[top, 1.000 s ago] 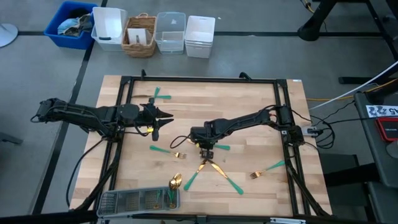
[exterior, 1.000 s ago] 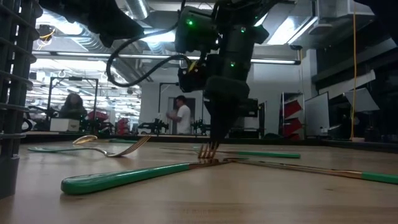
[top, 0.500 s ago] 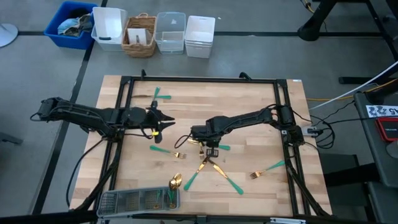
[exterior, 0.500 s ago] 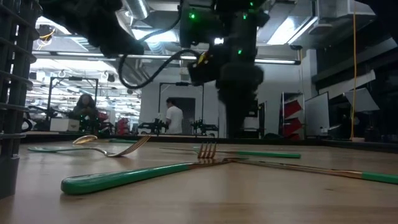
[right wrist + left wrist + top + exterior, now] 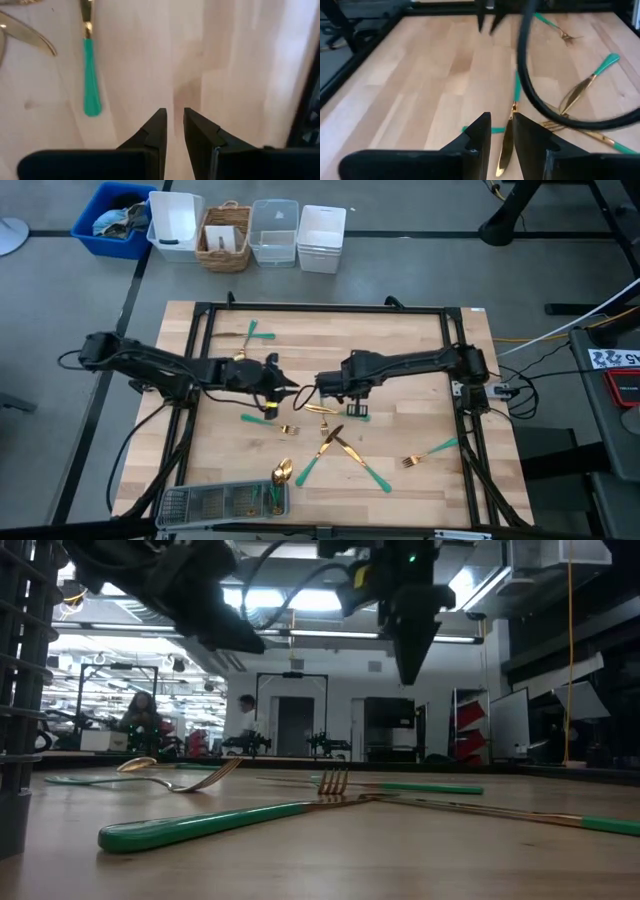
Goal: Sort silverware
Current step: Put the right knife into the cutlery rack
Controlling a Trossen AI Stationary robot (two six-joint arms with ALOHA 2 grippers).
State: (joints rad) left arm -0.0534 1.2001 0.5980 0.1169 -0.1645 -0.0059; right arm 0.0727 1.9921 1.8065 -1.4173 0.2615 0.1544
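Both arms are up off the table near centre. Right gripper (image 5: 354,406) hangs just to 3 o'clock of centre, jaws narrow with a slim gap, nothing in them and bare wood under the tips. Left gripper (image 5: 501,131) is just to 9 o'clock of centre, also narrow and apparently empty. A knife (image 5: 506,145) on the table lines up with its gap.

The silverware is loose:
- crossed pair (image 5: 332,443) at 6 o'clock of centre
- fork (image 5: 430,452) at 4
- fork (image 5: 265,421) at 8
- two pieces (image 5: 251,332) far out at 11
- spoons (image 5: 281,473) already at the tray (image 5: 205,503) on the 7 o'clock edge

My read is that the step is picking the next piece. Open wider before descending. Come straight down across the teal handle, not the gold head. Take the upper piece of the crossed pair so the other doesn't drag.
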